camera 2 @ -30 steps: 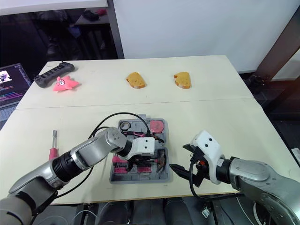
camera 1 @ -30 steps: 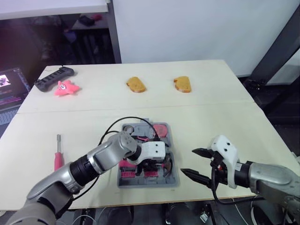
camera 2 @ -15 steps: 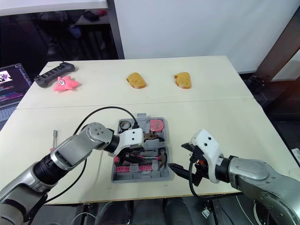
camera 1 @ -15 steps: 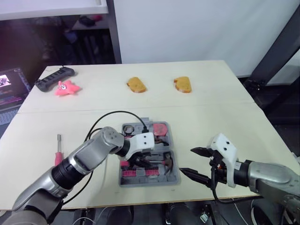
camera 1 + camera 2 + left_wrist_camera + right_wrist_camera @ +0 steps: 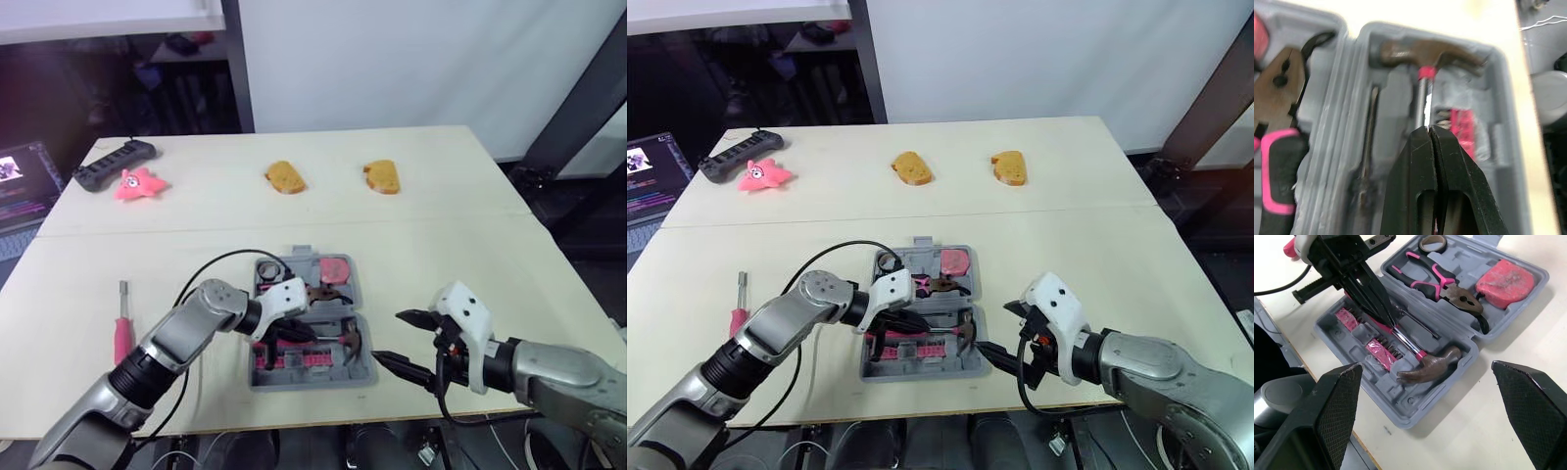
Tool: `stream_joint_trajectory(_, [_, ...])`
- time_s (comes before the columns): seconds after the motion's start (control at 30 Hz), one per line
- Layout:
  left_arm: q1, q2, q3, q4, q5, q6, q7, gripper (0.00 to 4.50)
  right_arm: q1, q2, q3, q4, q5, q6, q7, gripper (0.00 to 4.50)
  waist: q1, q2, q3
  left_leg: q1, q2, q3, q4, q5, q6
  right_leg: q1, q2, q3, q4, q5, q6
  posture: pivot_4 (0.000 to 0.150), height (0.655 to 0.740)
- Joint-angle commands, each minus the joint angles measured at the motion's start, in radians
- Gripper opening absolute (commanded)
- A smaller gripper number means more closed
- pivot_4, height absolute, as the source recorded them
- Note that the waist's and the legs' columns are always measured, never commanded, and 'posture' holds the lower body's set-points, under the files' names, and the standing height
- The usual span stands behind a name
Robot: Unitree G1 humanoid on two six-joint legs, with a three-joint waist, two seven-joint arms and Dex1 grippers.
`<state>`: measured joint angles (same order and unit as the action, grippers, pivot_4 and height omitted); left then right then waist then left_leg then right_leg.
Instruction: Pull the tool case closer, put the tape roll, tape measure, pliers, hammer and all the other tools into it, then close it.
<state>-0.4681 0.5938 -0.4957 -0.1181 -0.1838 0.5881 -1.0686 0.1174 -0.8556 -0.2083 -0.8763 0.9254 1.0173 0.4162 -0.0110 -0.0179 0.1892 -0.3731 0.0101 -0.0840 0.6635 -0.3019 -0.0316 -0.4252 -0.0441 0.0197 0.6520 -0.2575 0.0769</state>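
Inside the tool case (image 5: 312, 382), left fingers (image 5: 1418, 166) meet over the hammer (image 5: 1425, 54) beside pliers (image 5: 1444, 286); right fingers (image 5: 400, 366) gape.

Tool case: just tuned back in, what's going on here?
The left gripper, shut, is down in the open tool case, its tips at the hammer handle. Pliers, tape measure and tape roll lie in the case too. The right gripper hovers open beside it. A red-handled screwdriver lies on the table outside.
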Motion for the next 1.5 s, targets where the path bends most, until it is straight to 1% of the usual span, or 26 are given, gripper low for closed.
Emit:
stream_joint_trajectory(0.03, [0.020, 0.006, -0.014, 0.020, 0.040, -0.056, -0.004, 0.06, 0.006, 0.001, -0.018, -0.023, 0.003, -0.017, -0.004, 4.50, 0.001, 0.000, 0.000, 0.000, 0.000, 0.000, 0.000, 0.000, 0.000, 0.000, 0.000, 0.000, 0.000, 0.000, 0.000, 0.150, 0.7400])
stream_joint_trajectory(0.23, [0.050, 0.012, -0.056, 0.096, 0.130, -0.180, -0.002, 0.06, 0.011, -0.004, -0.027, -0.022, 0.006, -0.016, -0.003, 4.50, 0.001, 0.002, -0.003, 0.001, 0.000, 0.000, 0.000, 0.000, 0.000, 0.001, 0.000, 0.000, 0.000, 0.000, 0.000, 0.150, 0.7400])
stream_joint_trajectory(0.33, [0.059, 0.008, -0.054, 0.110, 0.143, -0.197, -0.004, 0.06, 0.013, -0.004, -0.029, -0.023, 0.007, -0.016, -0.004, 4.50, -0.001, 0.004, -0.005, 0.002, 0.000, 0.000, 0.000, 0.000, 0.000, 0.003, 0.000, 0.000, 0.000, 0.000, 0.000, 0.150, 0.7400])
stream_joint_trajectory(0.47, [0.096, 0.021, -0.118, 0.214, 0.257, -0.286, 0.037, 0.06, 0.013, -0.006, -0.032, -0.024, 0.011, -0.012, -0.009, 4.50, -0.001, 0.007, -0.015, 0.003, 0.000, 0.000, 0.000, -0.001, 0.002, 0.004, 0.000, 0.000, 0.000, 0.000, 0.000, 0.150, 0.7400])
stream_joint_trajectory(0.5, [0.103, 0.021, -0.124, 0.226, 0.270, -0.302, 0.042, 0.06, 0.014, -0.007, -0.033, -0.024, 0.011, -0.012, -0.010, 4.50, -0.001, 0.008, -0.017, 0.005, 0.000, 0.000, 0.000, -0.002, 0.004, 0.006, 0.000, 0.000, -0.001, 0.000, 0.000, 0.150, 0.7400])
stream_joint_trajectory(0.57, [0.111, 0.017, -0.132, 0.241, 0.288, -0.332, 0.050, 0.06, 0.010, -0.008, -0.034, -0.021, 0.012, -0.009, -0.014, 4.50, -0.003, 0.007, -0.018, 0.018, 0.000, 0.001, -0.002, -0.006, 0.010, 0.020, 0.001, 0.001, -0.003, -0.002, 0.000, 0.150, 0.7400])
stream_joint_trajectory(0.63, [0.120, 0.019, -0.147, 0.255, 0.319, -0.377, 0.061, 0.06, 0.010, -0.011, -0.035, -0.019, 0.011, -0.008, -0.015, 4.50, -0.003, 0.007, -0.023, 0.023, 0.001, 0.001, -0.002, -0.010, 0.017, 0.029, 0.001, 0.000, -0.004, -0.008, -0.003, 0.150, 0.7400])
stream_joint_trajectory(0.73, [0.143, 0.009, -0.155, 0.268, 0.340, -0.396, 0.071, 0.06, 0.015, -0.016, -0.033, -0.014, 0.002, -0.008, -0.014, 4.50, -0.003, 0.010, -0.029, 0.027, 0.001, 0.001, -0.002, -0.011, 0.019, 0.032, 0.001, 0.001, -0.005, -0.010, -0.003, 0.150, 0.7400])
stream_joint_trajectory(0.77, [0.149, 0.005, -0.153, 0.272, 0.341, -0.392, 0.071, 0.06, 0.014, -0.017, -0.032, -0.013, 0.003, -0.009, -0.014, 4.50, -0.002, 0.011, -0.030, 0.033, 0.001, 0.001, -0.002, -0.012, 0.020, 0.034, 0.001, 0.001, -0.005, -0.010, -0.002, 0.150, 0.7400])
stream_joint_trajectory(0.87, [0.150, -0.005, -0.135, 0.282, 0.336, -0.393, 0.077, 0.06, 0.009, -0.018, -0.030, -0.010, 0.006, -0.008, -0.015, 4.50, -0.001, 0.013, -0.035, 0.034, 0.000, 0.001, -0.002, -0.012, 0.020, 0.036, 0.000, 0.001, -0.005, -0.012, 0.001, 0.150, 0.7400])
stream_joint_trajectory(0.97, [0.132, -0.015, -0.073, 0.281, 0.291, -0.382, 0.076, 0.06, 0.001, -0.020, -0.027, -0.003, 0.003, -0.009, -0.010, 4.50, -0.001, 0.014, -0.036, 0.034, 0.000, 0.001, -0.002, -0.012, 0.020, 0.036, 0.000, 0.001, -0.005, -0.012, 0.001, 0.150, 0.7400])
stream_joint_trajectory(1.07, [0.117, 0.002, 0.023, 0.220, 0.207, -0.352, 0.048, 0.06, 0.004, -0.018, -0.028, 0.012, -0.010, -0.025, 0.003, 4.50, -0.003, 0.012, -0.034, 0.034, 0.000, 0.001, -0.002, -0.012, 0.020, 0.035, 0.000, 0.001, -0.005, -0.013, 0.001, 0.150, 0.7400])
stream_joint_trajectory(1.13, [0.112, 0.032, 0.134, 0.136, 0.073, -0.314, -0.004, 0.06, 0.023, -0.010, -0.041, 0.030, -0.031, -0.057, 0.025, 4.50, -0.010, 0.008, -0.030, 0.033, 0.001, 0.001, -0.003, -0.012, 0.020, 0.032, 0.001, 0.001, -0.004, -0.012, 0.001, 0.150, 0.7400])
stream_joint_trajectory(1.2, [0.126, 0.056, 0.258, 0.070, -0.087, -0.305, -0.077, 0.06, 0.066, -0.013, -0.055, 0.054, -0.081, -0.110, 0.060, 4.50, -0.011, 0.007, -0.026, 0.030, 0.004, 0.001, -0.003, -0.012, 0.020, 0.028, 0.004, 0.001, -0.003, -0.012, -0.001, 0.150, 0.7400])
stream_joint_trajectory(1.23, [0.137, 0.093, 0.339, 0.053, -0.166, -0.298, -0.127, 0.06, 0.103, -0.014, -0.068, 0.077, -0.128, -0.159, 0.085, 4.50, -0.006, 0.008, -0.025, 0.029, 0.004, 0.001, -0.003, -0.012, 0.020, 0.026, 0.005, 0.001, -0.003, -0.010, -0.003, 0.150, 0.7400])
stream_joint_trajectory(1.27, [0.152, 0.132, 0.409, 0.050, -0.220, -0.311, -0.173, 0.06, 0.138, -0.011, -0.089, 0.099, -0.160, -0.199, 0.110, 4.50, -0.004, 0.009, -0.024, 0.024, 0.004, 0.000, -0.003, -0.012, 0.020, 0.022, 0.005, 0.000, -0.002, -0.009, -0.003, 0.150, 0.7400])
stream_joint_trajectory(1.33, [0.185, 0.197, 0.504, 0.053, -0.263, -0.301, -0.204, 0.06, 0.205, -0.015, -0.129, 0.129, -0.210, -0.259, 0.159, 4.50, 0.001, 0.010, -0.024, 0.018, 0.004, 0.000, -0.002, -0.012, 0.019, 0.016, 0.004, -0.001, -0.002, -0.009, -0.002, 0.150, 0.7400])
stream_joint_trajectory(1.4, [0.228, 0.259, 0.582, 0.074, -0.284, -0.279, -0.213, 0.06, 0.266, -0.013, -0.183, 0.153, -0.235, -0.301, 0.209, 4.50, 0.000, 0.012, -0.022, 0.017, 0.003, 0.001, -0.002, -0.012, 0.020, 0.016, 0.002, -0.001, -0.003, -0.009, -0.002, 0.150, 0.7400])
stream_joint_trajectory(1.5, [0.333, 0.367, 0.709, 0.192, -0.237, -0.331, -0.211, 0.06, 0.354, 0.009, -0.288, 0.199, -0.268, -0.364, 0.271, 4.50, -0.003, 0.013, -0.018, 0.017, 0.001, 0.002, -0.003, -0.012, 0.020, 0.017, 0.000, 0.000, -0.004, -0.010, -0.001, 0.150, 0.7400])
